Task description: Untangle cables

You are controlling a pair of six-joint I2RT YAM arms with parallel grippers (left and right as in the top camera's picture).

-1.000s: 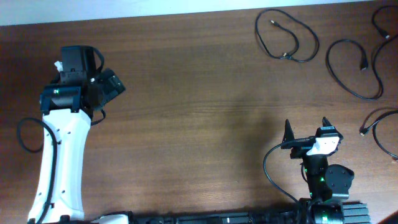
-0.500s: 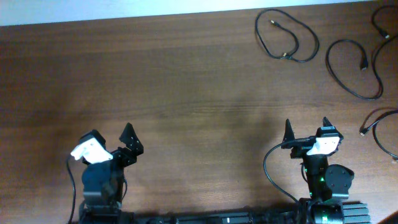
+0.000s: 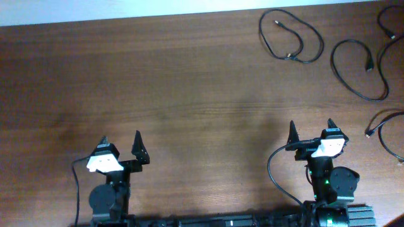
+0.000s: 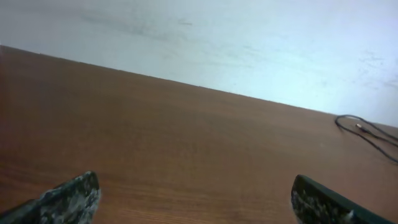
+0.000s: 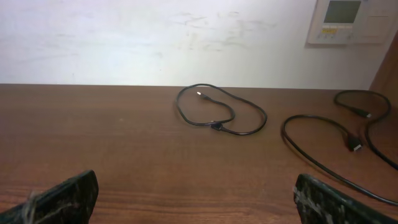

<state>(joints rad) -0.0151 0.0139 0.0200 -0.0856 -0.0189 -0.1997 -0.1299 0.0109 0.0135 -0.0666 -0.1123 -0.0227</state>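
Several thin black cables lie apart as loose loops at the table's far right. One looped cable [image 3: 291, 36] lies at the back, a second [image 3: 362, 69] to its right, a third [image 3: 386, 129] at the right edge, and a fourth [image 3: 386, 22] at the top right corner. In the right wrist view the first loop [image 5: 219, 113] and the second [image 5: 323, 146] lie ahead. My left gripper [image 3: 121, 142] is open and empty at the front left. My right gripper [image 3: 311, 130] is open and empty at the front right, well short of the cables.
The brown wooden table [image 3: 189, 82] meets a pale wall at the back. A wall panel [image 5: 351, 22] shows in the right wrist view. A thicker black arm wire [image 3: 273, 173] loops beside the right arm's base.
The left arm has drawn back from the far left of the table to the front edge, its gripper now open and pointing forward. The right arm and the cables have not moved.
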